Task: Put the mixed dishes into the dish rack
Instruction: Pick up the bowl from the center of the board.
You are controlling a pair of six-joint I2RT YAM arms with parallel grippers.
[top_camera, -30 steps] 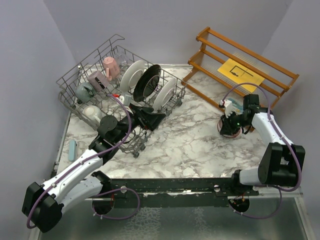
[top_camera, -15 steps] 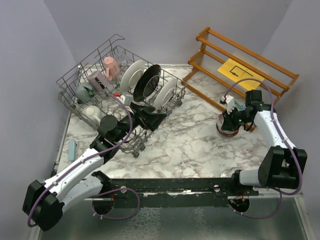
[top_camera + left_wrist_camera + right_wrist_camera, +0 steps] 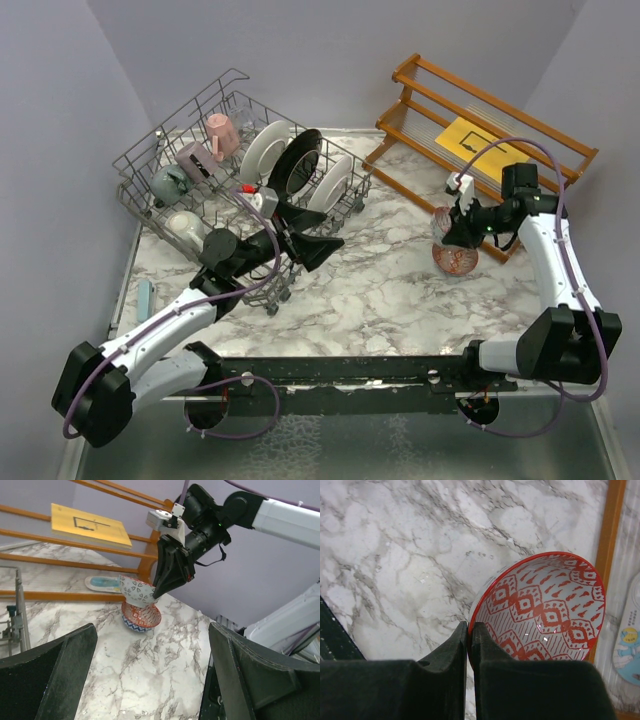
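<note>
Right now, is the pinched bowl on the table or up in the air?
Up in the air and tipped. The right gripper pinches the rim of the bowl, over a second bowl sitting on the table.

I count one grey wire dish rack (image 3: pixel 178 113), two plain white round plates (image 3: pixel 265 150), one black-rimmed plate (image 3: pixel 297 160) and four ceramic mugs (image 3: pixel 222 130): pink, mauve, grey-teal, cream. There are two patterned bowls (image 3: pixel 141 616), one small white dish with a blue print (image 3: pixel 102 583), one orange-brown slatted wooden shelf (image 3: pixel 404 85) and one yellow paper sheet (image 3: pixel 480 148).

Lavender-grey walls (image 3: pixel 330 40) on three sides. White-grey marble worktop (image 3: pixel 400 290). Orange-brown wooden slatted shelf (image 3: pixel 545 129) far right, yellow paper sheet (image 3: pixel 480 148) on it.
</note>
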